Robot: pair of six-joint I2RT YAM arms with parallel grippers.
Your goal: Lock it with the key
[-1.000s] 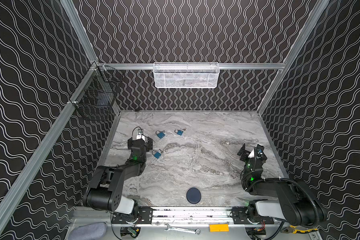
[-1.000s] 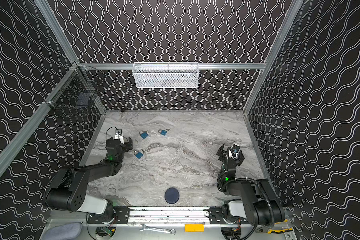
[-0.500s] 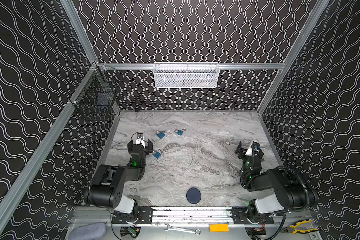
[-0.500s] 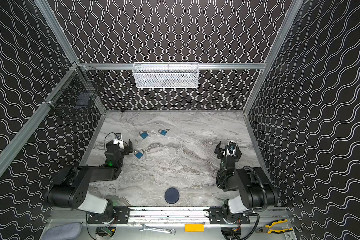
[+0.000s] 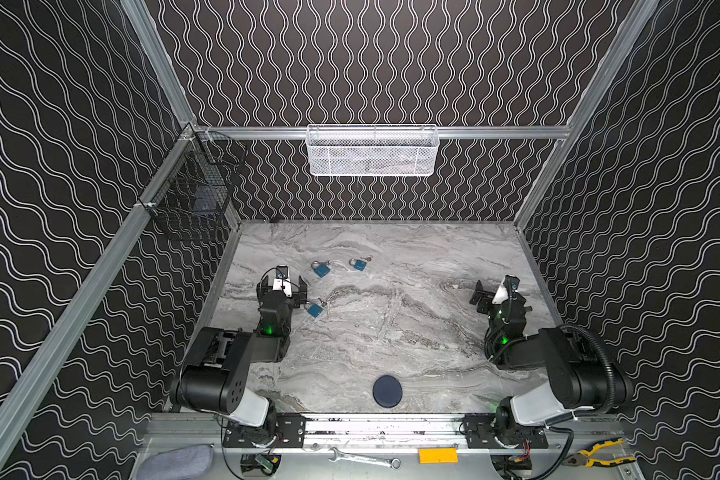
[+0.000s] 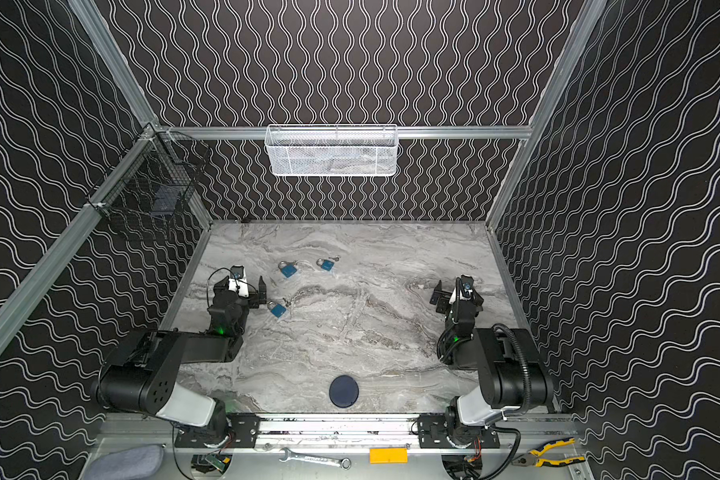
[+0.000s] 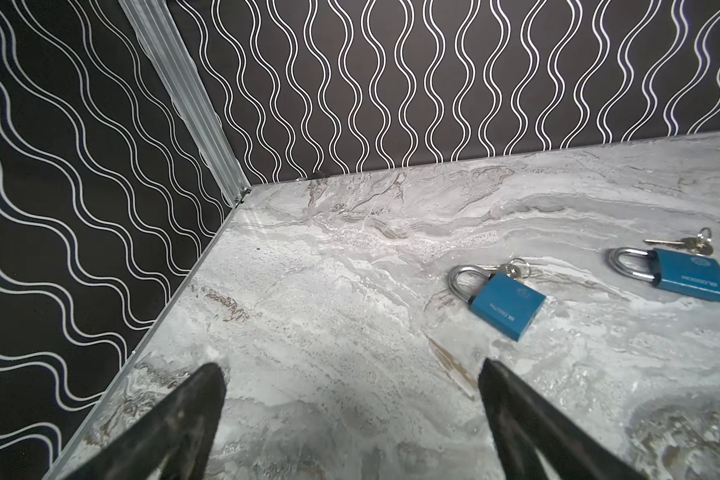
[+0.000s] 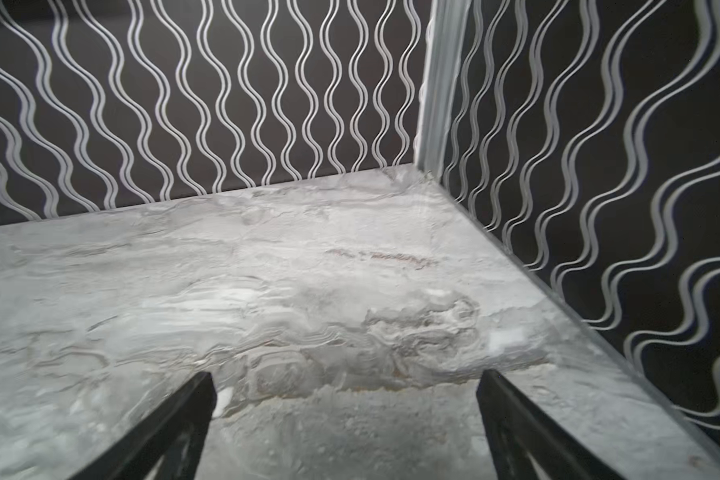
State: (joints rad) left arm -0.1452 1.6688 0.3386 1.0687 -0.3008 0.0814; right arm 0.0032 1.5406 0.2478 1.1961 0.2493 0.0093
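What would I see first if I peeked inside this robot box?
The black walls covered in wiggly white lines jump out first. Then come three blue padlocks on the grey marble table: the nearest padlock lies just beside the left gripper, whose jaws are open, while the back-left padlock and back-right padlock lie nearer the back wall. A white mesh basket hangs on the back rail.

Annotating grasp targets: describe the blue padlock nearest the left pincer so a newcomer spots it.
On the grey marble tabletop, look left to the open left pincer. The blue metal padlock lies just beside its inner finger. Unlike the two blue padlocks side by side farther back, it sits alone, nearer the front edge.
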